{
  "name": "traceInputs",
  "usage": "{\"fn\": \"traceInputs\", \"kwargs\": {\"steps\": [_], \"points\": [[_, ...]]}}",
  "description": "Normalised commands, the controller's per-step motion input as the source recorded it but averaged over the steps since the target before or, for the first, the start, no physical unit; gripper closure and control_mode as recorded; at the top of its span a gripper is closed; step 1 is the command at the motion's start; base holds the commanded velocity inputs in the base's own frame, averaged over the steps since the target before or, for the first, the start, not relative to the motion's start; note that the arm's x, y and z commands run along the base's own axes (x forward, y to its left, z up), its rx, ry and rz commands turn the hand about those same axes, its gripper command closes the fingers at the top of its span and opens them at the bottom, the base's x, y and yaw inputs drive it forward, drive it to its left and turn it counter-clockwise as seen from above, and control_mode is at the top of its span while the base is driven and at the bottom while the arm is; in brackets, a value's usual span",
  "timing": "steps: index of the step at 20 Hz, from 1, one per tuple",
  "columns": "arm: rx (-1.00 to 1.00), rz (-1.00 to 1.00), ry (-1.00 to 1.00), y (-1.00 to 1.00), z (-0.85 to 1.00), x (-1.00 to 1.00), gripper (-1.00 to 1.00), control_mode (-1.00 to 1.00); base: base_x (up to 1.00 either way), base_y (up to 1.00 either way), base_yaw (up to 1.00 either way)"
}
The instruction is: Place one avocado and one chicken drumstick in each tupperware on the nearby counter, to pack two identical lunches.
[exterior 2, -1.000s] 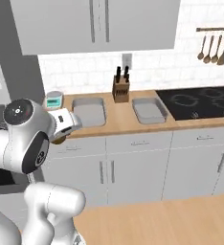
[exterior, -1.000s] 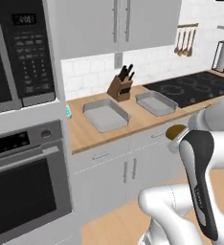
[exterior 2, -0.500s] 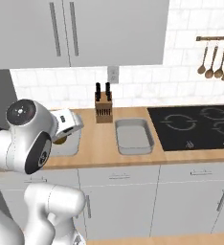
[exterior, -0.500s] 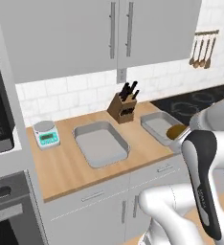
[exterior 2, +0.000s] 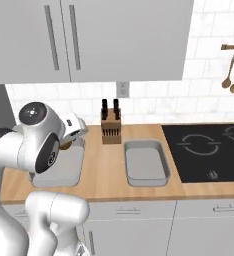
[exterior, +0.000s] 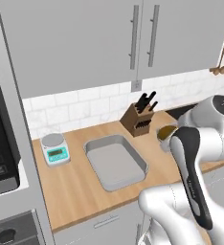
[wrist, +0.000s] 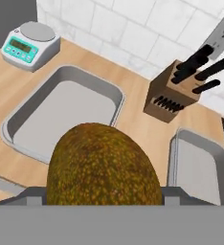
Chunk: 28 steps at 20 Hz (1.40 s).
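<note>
On the wooden counter (wrist: 133, 127), a white kitchen scale (wrist: 28, 44) sits on the left. Next comes one grey tupperware tray (wrist: 61, 112), then a knife block (wrist: 173, 95), then the second tupperware tray (wrist: 197, 167). The gripper (wrist: 104, 194) is clamped on an olive-brown avocado (wrist: 103, 165), held up between the two trays.

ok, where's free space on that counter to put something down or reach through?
Both tupperware trays are bare inside: the left tupperware beside the scale, and the right tupperware by the cooktop. Bare counter runs between the trays and along the front edge. It is tighter at the back around the knife block. The gripper holds an olive-brown avocado.
</note>
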Motion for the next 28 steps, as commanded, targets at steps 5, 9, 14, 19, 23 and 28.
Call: {"fn": "traceInputs", "kwargs": {"steps": [5,9,14,19,23,28], "points": [[0.0,0.01,0.12,0.5,-0.47,0.61,1.0,-1.0,0.0,0.0,0.0],[0.01,0.0,0.12,0.59,-0.41,0.57,1.0,-1.0,0.0,0.0,0.0],[0.15,0.0,0.03,0.55,-0.61,0.52,1.0,-1.0,0.0,0.0,0.0],[0.11,0.0,0.01,0.6,-0.6,0.52,1.0,-1.0,0.0,0.0,0.0],[0.0,0.0,0.12,0.43,-0.39,0.56,1.0,-1.0,0.0,0.0,0.0],[0.0,0.0,0.06,0.07,-0.28,0.49,1.0,-1.0,0.0,0.0,0.0]]}}
